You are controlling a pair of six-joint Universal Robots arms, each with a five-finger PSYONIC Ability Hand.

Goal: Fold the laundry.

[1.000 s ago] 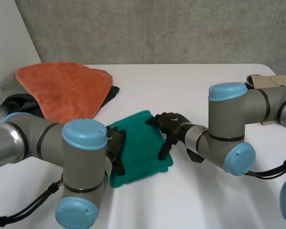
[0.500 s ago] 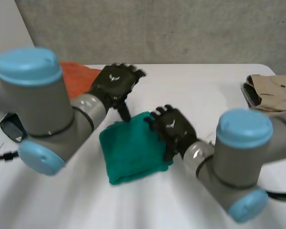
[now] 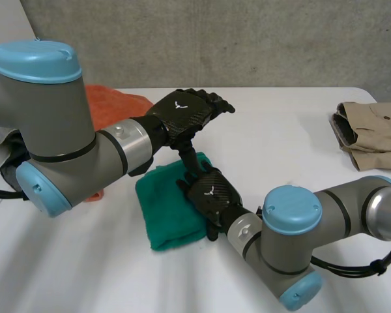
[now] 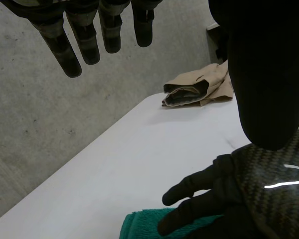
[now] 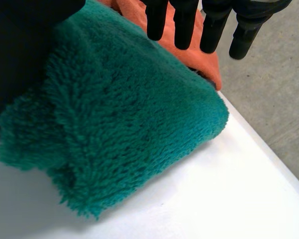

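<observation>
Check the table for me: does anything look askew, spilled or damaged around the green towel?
Nothing looks spilled or damaged. The folded green towel lies skewed to the edge of the table, and its layers look uneven at the near corner; the right hand is over it. The orange cloth behind the left arm looks unfolded.

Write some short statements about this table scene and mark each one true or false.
1. The green towel lies folded on the white table. True.
2. The left hand grips the green towel. False: its fingers are straight and hold nothing.
3. The right hand rests on the green towel. True.
4. The beige garment lies on top of the orange towel. False: they lie apart, at opposite sides of the table.
</observation>
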